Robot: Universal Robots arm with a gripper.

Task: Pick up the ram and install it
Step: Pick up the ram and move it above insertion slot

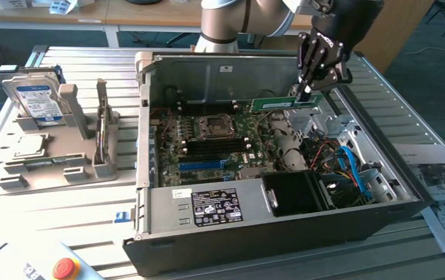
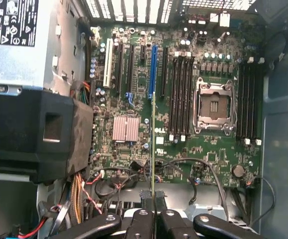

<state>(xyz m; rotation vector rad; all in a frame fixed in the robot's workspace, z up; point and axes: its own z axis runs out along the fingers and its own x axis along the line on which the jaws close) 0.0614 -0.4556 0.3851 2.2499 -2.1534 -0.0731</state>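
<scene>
My gripper [image 1: 305,91] is shut on the ram [image 1: 284,104], a narrow green circuit-board stick held level above the open computer case [image 1: 148,146], near its far wall. In the wrist view the ram [image 2: 154,144] shows edge-on as a thin green line running out from between my black fingers [image 2: 143,199]. Below it lies the green motherboard [image 2: 208,154] with its rows of long black memory slots [image 2: 181,94] beside the processor socket [image 2: 214,105]. The ram hangs apart from the board, over the area near the board's edge.
A silver hard drive [image 1: 37,99] with a blue-white label stands in a grey holder [image 1: 59,169] at the exterior view's left. The power supply [image 1: 215,207] and black fan shroud [image 1: 301,192] fill the case's near side. Papers [image 1: 441,186] lie at the right; a red button [image 1: 65,268] is at the front left.
</scene>
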